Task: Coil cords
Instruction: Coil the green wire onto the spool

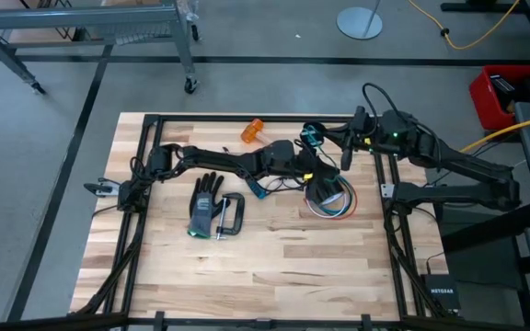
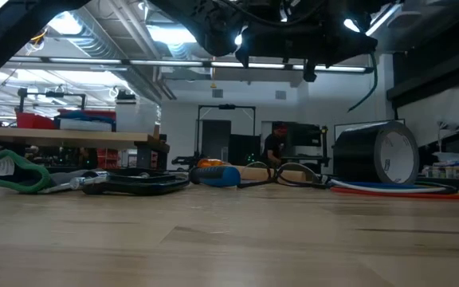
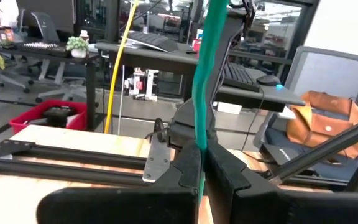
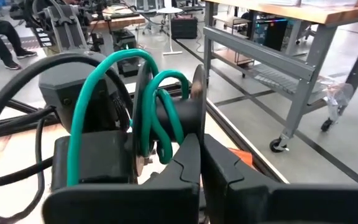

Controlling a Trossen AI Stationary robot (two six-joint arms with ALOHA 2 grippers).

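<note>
A teal-green cord (image 3: pixel 202 74) runs upward from my left gripper (image 3: pixel 201 155), which is shut on it and points level over the table's far right (image 1: pixel 316 168). Several of its loops (image 4: pixel 129 93) stand in front of my right gripper (image 4: pixel 201 146), which is shut and sits higher, close by (image 1: pixel 346 152). A bundle of red, white and blue wires (image 1: pixel 340 210) lies coiled on the table under a tape roll (image 1: pixel 325 191). A thin black cord (image 2: pixel 293 178) lies slack on the wood. My left gripper pinches one strand of the teal-green cord (image 3: pixel 200 146) between its two fingers, which come at it level and lie across it. The strand rises with a slight bend above the fingers, clear of the table. My right gripper has the teal-green cord's loops at its fingertips (image 4: pixel 165 152). One finger hides the pinch itself. The loops arch upward from there, clear of the table.
A black glove (image 1: pixel 205 207) and a clamp (image 1: pixel 230 217) lie left of centre, and an orange-headed tool (image 1: pixel 254 129) lies at the far edge. A blue-handled screwdriver (image 1: pixel 259 189) lies under the left arm. Black frame rails (image 1: pixel 389 230) border the table. Bare wood fills the near half.
</note>
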